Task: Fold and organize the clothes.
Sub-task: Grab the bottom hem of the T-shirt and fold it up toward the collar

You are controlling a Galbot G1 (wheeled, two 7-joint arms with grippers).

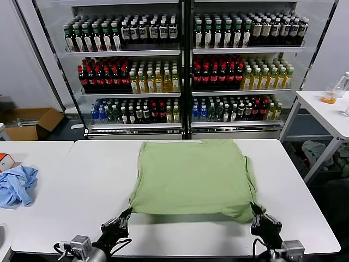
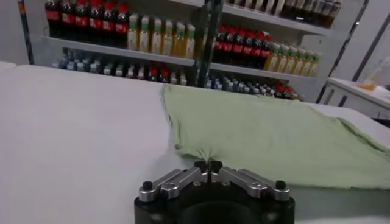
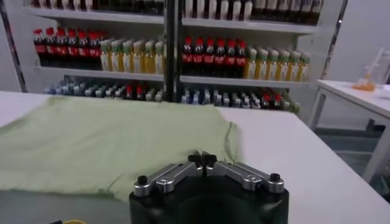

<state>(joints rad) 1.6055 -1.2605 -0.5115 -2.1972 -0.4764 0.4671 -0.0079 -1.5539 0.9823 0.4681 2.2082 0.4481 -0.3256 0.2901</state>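
Observation:
The light green shirt (image 1: 193, 177) lies spread flat on the white table (image 1: 82, 191), its back side up; collar, buttons and print are hidden. My left gripper (image 1: 128, 213) is shut on the shirt's near left corner, and the cloth puckers at its tips in the left wrist view (image 2: 208, 164). My right gripper (image 1: 255, 209) is shut on the near right corner, also shown in the right wrist view (image 3: 202, 159). Both corners are held a little above the table at its near side. The shirt fills part of the left wrist view (image 2: 274, 134) and the right wrist view (image 3: 103, 140).
A light blue garment (image 1: 17, 184) lies crumpled at the table's left end, next to an orange and white item (image 1: 5, 160). A glass-door drinks fridge (image 1: 185, 65) stands behind the table. A second white table (image 1: 327, 109) stands at the right.

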